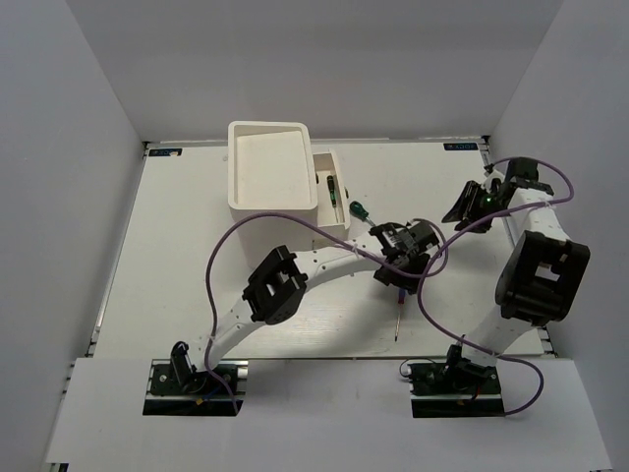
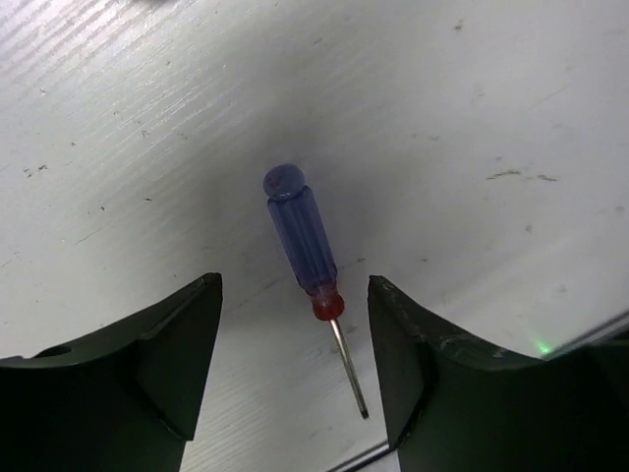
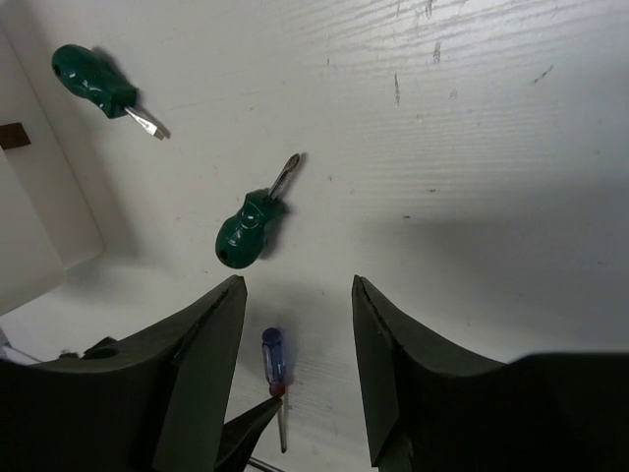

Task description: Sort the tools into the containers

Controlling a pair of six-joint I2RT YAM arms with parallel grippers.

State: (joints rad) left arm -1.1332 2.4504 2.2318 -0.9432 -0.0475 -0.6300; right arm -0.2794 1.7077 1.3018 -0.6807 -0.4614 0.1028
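A slim blue-handled screwdriver (image 2: 303, 236) with a red collar lies flat on the white table. My left gripper (image 2: 295, 329) hovers open above it, one finger on each side of its shaft, touching nothing. In the top view the shaft, the red collar and a bit of the handle show below the left gripper (image 1: 395, 275). My right gripper (image 3: 298, 295) is open and empty, back at the right (image 1: 470, 208). Two stubby green screwdrivers (image 3: 93, 81) (image 3: 246, 231) lie on the table. The tall white bin (image 1: 270, 177) stands at the back, the narrow bin (image 1: 339, 211) beside it with a screwdriver (image 1: 332, 187) inside.
The left arm's purple cable (image 1: 221, 258) arcs over the table's middle. The right arm's cable (image 1: 432, 295) loops near the blue screwdriver. White walls enclose the table on three sides. The narrow bin's wall (image 3: 29, 226) stands close to one green screwdriver.
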